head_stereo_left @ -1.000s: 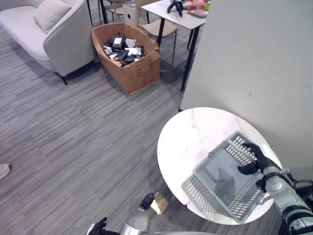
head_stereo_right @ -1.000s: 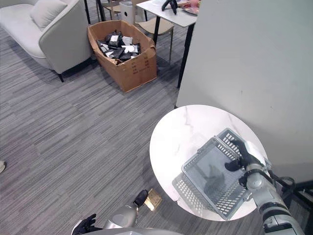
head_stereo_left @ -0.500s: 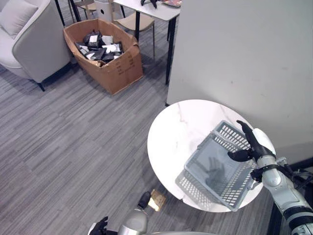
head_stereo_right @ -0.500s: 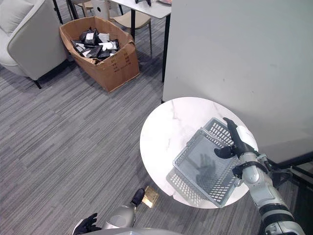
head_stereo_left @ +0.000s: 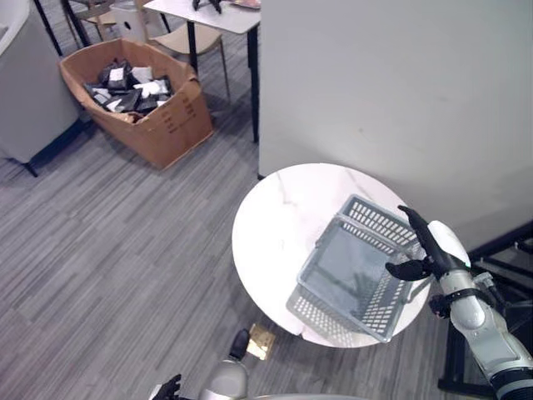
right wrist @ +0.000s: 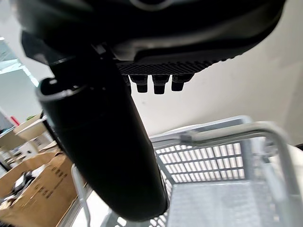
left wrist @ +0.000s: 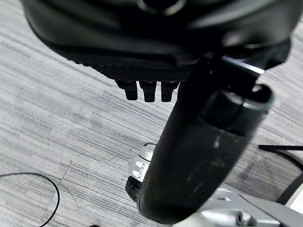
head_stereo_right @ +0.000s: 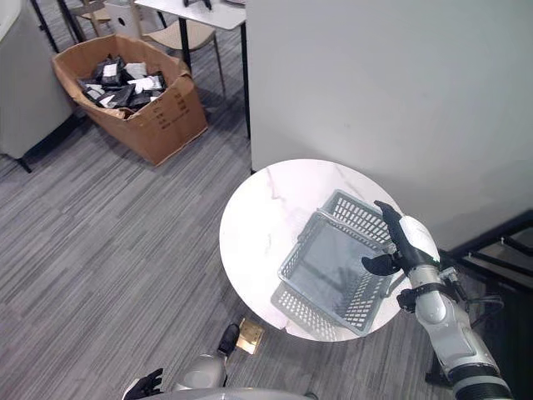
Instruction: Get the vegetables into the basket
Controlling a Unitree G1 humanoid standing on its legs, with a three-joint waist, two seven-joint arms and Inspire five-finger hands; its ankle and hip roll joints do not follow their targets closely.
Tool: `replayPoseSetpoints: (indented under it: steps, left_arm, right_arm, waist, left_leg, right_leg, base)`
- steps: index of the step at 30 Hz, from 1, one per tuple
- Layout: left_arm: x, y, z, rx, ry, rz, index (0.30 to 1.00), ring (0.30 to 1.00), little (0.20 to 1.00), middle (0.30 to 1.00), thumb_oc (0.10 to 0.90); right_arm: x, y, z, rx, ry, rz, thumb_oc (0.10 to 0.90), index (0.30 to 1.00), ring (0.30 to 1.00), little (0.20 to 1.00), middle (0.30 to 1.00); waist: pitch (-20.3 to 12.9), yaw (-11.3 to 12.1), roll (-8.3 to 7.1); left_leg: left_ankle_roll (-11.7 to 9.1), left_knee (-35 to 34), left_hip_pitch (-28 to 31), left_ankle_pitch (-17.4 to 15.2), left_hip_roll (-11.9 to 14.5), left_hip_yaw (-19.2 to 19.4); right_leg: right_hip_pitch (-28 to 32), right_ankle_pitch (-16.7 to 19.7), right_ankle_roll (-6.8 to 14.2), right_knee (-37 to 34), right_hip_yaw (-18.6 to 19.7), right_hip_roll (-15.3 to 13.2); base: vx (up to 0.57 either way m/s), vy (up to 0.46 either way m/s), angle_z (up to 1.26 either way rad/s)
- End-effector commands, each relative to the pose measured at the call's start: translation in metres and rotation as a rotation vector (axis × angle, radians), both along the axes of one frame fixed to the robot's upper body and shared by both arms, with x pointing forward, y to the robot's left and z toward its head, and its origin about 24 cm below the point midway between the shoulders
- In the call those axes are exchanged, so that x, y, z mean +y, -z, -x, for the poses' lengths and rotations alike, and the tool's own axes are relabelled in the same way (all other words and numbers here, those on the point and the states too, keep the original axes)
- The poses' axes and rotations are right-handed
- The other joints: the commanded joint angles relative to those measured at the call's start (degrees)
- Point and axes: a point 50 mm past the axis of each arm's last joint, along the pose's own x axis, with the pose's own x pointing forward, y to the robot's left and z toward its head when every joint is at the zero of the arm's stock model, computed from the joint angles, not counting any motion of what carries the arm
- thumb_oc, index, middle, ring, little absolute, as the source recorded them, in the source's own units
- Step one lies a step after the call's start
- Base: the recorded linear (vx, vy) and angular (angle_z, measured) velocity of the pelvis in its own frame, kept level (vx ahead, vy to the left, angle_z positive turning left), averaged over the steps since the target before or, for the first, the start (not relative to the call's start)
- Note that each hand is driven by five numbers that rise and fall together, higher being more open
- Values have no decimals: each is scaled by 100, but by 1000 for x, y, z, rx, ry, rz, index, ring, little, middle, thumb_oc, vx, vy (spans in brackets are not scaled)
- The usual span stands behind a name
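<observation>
While the basket (head_stereo_left: 354, 275) sits on the round white counter (head_stereo_left: 275, 242), towards its right-hand side, you can see that your right hand (head_stereo_left: 426, 248) has come off it. A second ago that hand lay inside the basket, on the rim at the wall side; half a second ago it had lifted to that rim with its fingers straightening. Now it stands just beside the basket, at the corner nearest the wall, fingers extended and thumb jutting towards the mesh, holding nothing. I cannot tell whether the thumb tip touches the rim. From your right wrist camera the basket's rim and mesh wall lie just past the straight fingers.

The basket holds no vegetables. Your head camera has swung between the pictures, so the cardboard box (head_stereo_left: 137, 104) of dark packets on the floor, well apart from the basket, has shifted in the picture without itself moving.

Your left hand (head_stereo_left: 166, 389) hangs low over the floor, well apart from the basket; I cannot tell how its fingers are set.
</observation>
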Motion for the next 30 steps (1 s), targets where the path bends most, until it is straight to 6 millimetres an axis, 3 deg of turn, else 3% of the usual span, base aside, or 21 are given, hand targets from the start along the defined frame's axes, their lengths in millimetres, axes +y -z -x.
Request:
replayPoseSetpoints:
  steps: [1,17,21,26,29,30]
  left_arm:
    - [-6,-3,-31,-92,13,17,1000,1000,1000,1000,900]
    - [-10,-4,-37,-92,52,19,1000,1000,1000,1000,900]
    - [-12,-2,-32,-77,47,22,1000,1000,1000,1000,900]
    - [-12,0,-29,-56,40,13,1000,1000,1000,1000,900]
    - [-16,1,-26,-40,60,19,1000,1000,1000,1000,900]
    - [-16,1,-26,-40,60,19,1000,1000,1000,1000,900]
  right_arm:
    - [-3,-57,-16,-214,-76,115,900,1000,1000,1000,1000]
    - [-3,-28,4,-134,-13,10,900,1000,1000,1000,1000]
    - [-2,-13,11,-88,16,-59,900,1000,1000,1000,1000]
    - [-1,32,34,61,114,-195,900,1000,1000,1000,1000]
    - [5,95,68,288,265,-367,900,1000,1000,1000,1000]
    - [5,95,67,288,265,-367,900,1000,1000,1000,1000]
  waist:
    - [-307,32,-38]
    - [-278,-490,-26]
    - [-266,-604,-24]
    - [-270,-748,-22]
    - [-296,-820,5]
    - [-295,-821,4]
  left_leg:
    - [-33,2,266,-306,194,335]
    - [-6,2,547,-432,317,819]
    - [6,2,604,-448,328,905]
    - [28,2,696,-474,350,1041]
    - [41,2,771,-488,374,1114]
    - [41,2,772,-488,374,1116]
  right_leg:
    - [-336,730,225,-1,568,-209]
    - [-500,748,170,29,1110,-150]
    - [-512,740,155,42,1211,-132]
    - [-528,736,141,54,1346,-108]
    - [-516,727,119,61,1430,-86]
    - [-515,727,119,61,1431,-86]
  base:
    - [10,-15,-10]
    - [1,-8,-20]
    - [-1,-7,-14]
    - [3,-20,-20]
    - [-8,-16,-17]
    - [-20,-3,-14]
